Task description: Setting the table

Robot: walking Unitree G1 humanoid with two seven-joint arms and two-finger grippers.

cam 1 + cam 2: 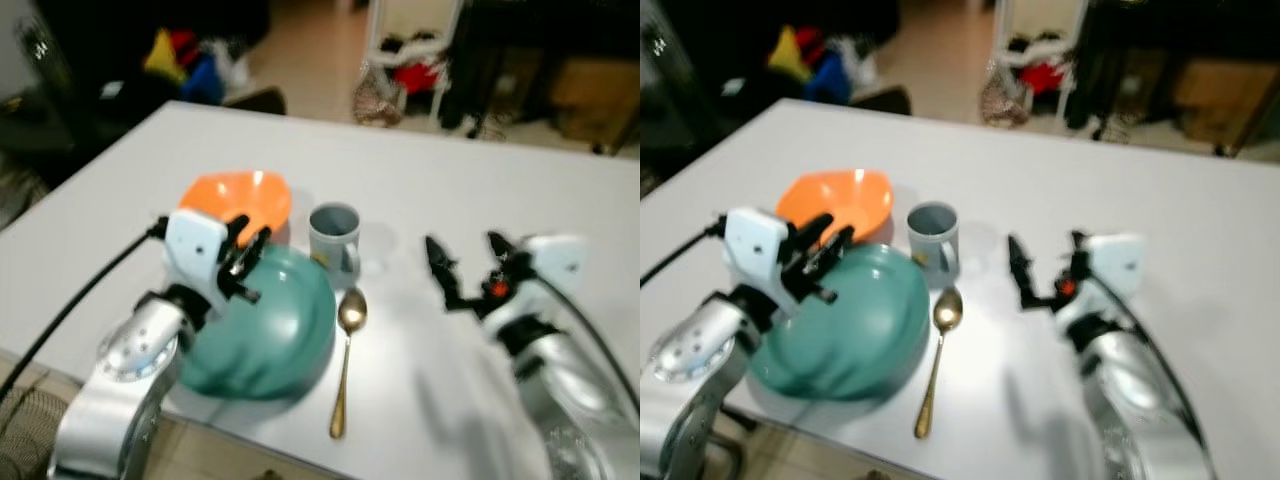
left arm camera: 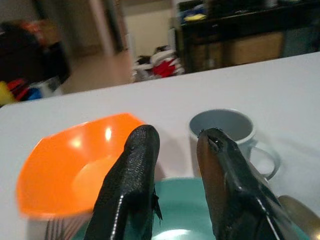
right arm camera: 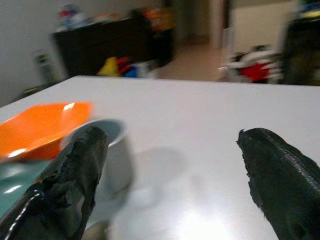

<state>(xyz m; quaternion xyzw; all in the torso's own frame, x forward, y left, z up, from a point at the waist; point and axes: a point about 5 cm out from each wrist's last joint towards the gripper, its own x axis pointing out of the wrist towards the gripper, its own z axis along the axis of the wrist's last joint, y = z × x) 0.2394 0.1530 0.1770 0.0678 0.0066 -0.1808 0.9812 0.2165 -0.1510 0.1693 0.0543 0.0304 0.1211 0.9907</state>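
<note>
- Sitting at the near edge of the white table (image 1: 450,160), toward its left corner: teal plate (image 1: 270,325).
- Touching the plate's far side: orange bowl (image 1: 240,197), tilted.
- Standing just right of the bowl, beside the plate's far rim: grey mug (image 1: 335,238), handle toward the right.
- Lying just right of the plate, bowl end near the mug, handle pointing to the near edge: gold spoon (image 1: 346,355).
- Hovering over the plate's far-left rim: left end effector (image 1: 245,245), fingers slightly parted, grasping nothing.
- Hanging over bare table well right of the spoon: right end effector (image 1: 470,265), fingers spread wide, released.
- Beyond the far edge: blurred floor clutter.
</note>
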